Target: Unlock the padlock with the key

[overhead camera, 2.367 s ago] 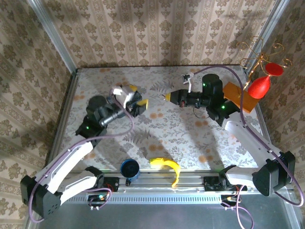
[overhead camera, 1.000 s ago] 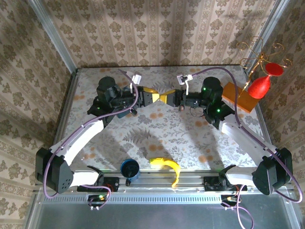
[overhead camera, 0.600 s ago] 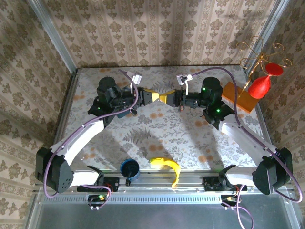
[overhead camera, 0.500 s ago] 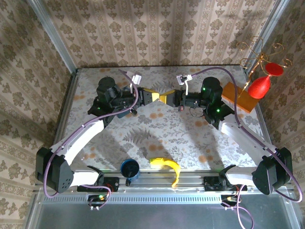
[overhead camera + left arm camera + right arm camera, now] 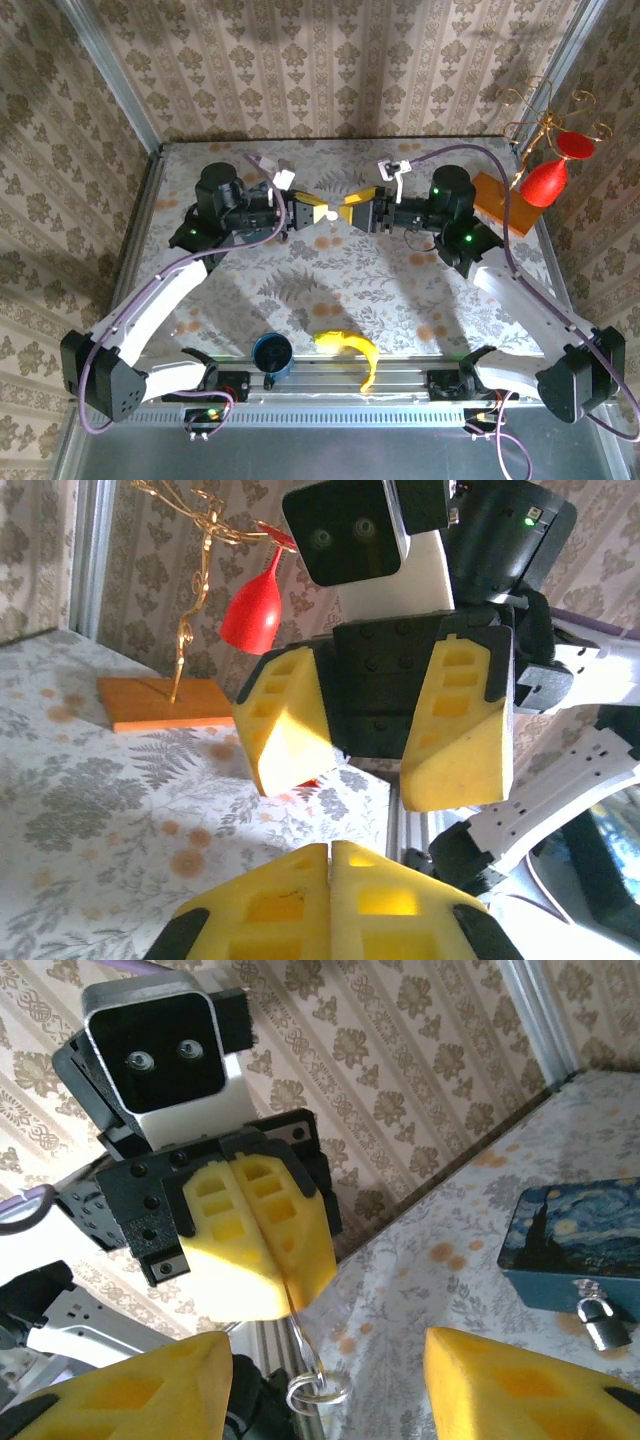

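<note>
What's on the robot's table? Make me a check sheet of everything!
Surface: floral-patterned tablecloth.
Job's things: small grey metal padlock on the front of a blue night-sky painted tin; thin metal key with its ring, dangling.
Clutter: yellow banana, blue cup, red wine glass by a gold wire stand.
Grippers: left gripper shut on the key; right gripper open, facing it.
Cables: purple cables along both arms.
Surroundings: patterned wallpaper, metal frame rail.
</note>
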Robot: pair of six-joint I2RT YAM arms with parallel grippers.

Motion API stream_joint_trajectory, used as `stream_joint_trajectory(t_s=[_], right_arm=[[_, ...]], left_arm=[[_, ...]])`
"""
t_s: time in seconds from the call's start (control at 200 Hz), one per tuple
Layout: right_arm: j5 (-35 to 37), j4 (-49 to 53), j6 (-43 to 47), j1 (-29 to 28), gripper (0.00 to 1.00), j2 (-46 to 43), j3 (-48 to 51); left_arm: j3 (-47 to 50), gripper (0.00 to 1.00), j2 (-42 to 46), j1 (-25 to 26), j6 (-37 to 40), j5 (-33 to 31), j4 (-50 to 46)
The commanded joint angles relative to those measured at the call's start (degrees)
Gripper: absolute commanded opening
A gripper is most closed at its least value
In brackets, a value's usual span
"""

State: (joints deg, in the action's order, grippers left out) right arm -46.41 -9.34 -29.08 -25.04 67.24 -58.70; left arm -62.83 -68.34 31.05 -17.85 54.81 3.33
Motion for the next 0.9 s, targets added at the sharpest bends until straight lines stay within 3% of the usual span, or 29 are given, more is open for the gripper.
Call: stream_joint_trajectory(t_s=[0.0,0.155,0.35,0.53,0.895], right_arm=[[4.7,2.55,2.27,-0.36,0.53,-2.42,1.75],[1.17,-3.12,1.52,-0.45,0.55,-3.13,4.33],[2.48,-10.75,-0.82,-0.45,0.52,-3.6,7.89],[-1.63,-19.6,-4.4,-0.53,0.53,-3.62,9.66],[-5.61,-22.49,-7.48,-2.53,0.46,-0.42,5.96]], left_arm=[[-4.27,0.0,1.34,0.24,8.64,-2.13,-9.35],[-5.95,0.0,0.9,0.24,8.31,-1.97,-10.37],[-4.72,0.0,0.06,0.24,2.9,1.21,-2.72],[-3.1,0.0,-0.31,0.08,-0.7,4.02,2.46],[-1.25,0.0,-0.83,-0.11,-5.24,7.01,9.57]])
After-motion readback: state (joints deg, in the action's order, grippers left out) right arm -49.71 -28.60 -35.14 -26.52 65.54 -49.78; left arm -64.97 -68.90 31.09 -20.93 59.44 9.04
